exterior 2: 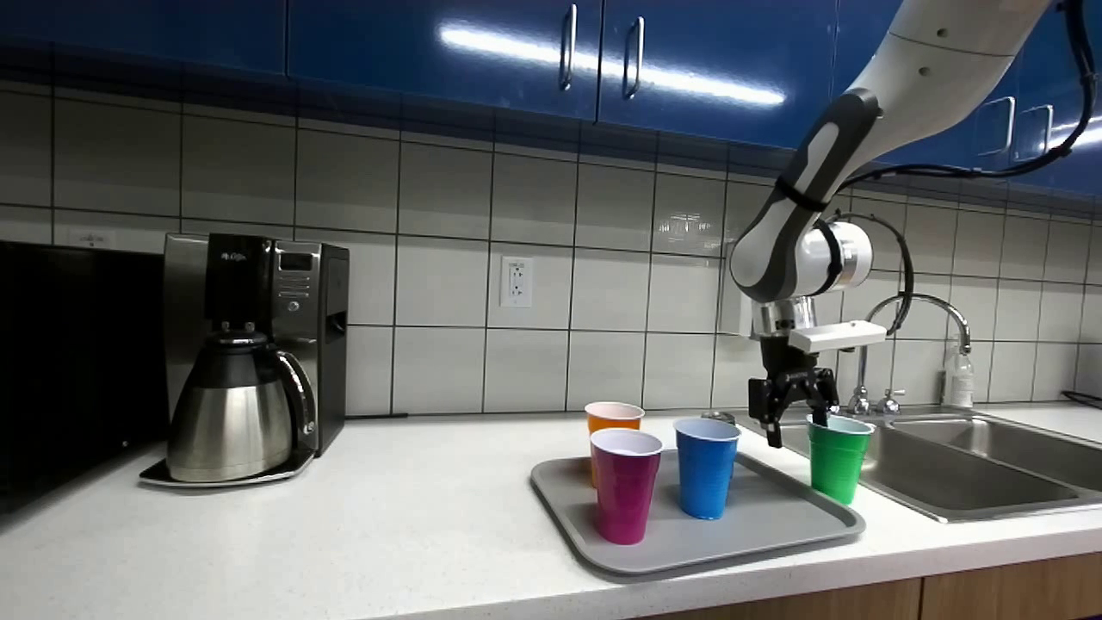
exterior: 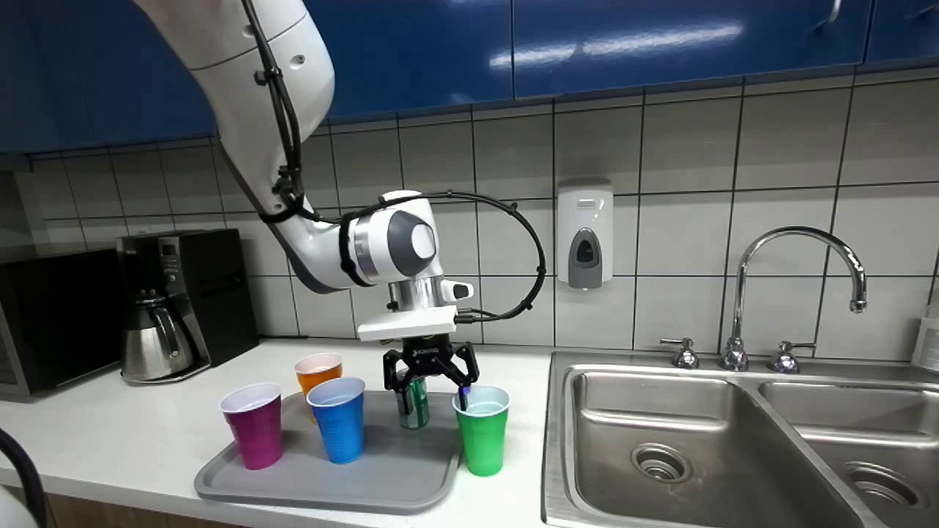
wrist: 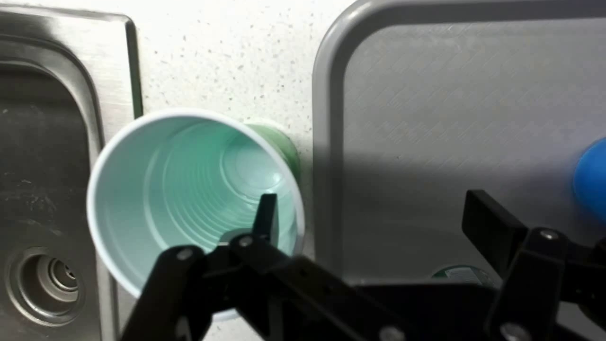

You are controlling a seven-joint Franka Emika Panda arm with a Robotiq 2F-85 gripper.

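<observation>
My gripper [exterior: 434,407] points down with its fingers wide apart and nothing gripped between them. One finger [wrist: 268,213] reaches over the rim into the mouth of a green cup [exterior: 483,444]; I cannot tell whether it touches the wall. This cup stands upright on the counter beside the grey tray [wrist: 329,118], and its pale inside looks bare in the wrist view. Over the tray hangs the opposite finger [wrist: 490,227], close to a green can [exterior: 417,411] that is mostly hidden by the gripper in the wrist view.
On the tray stand a blue cup [exterior 2: 706,474], a magenta cup [exterior 2: 627,495] and an orange cup [exterior 2: 613,415]. A steel sink [exterior: 568,440] with a tap [exterior: 741,293] lies close beside the green cup. A coffee maker [exterior 2: 258,344] stands farther along the counter [exterior 2: 413,517].
</observation>
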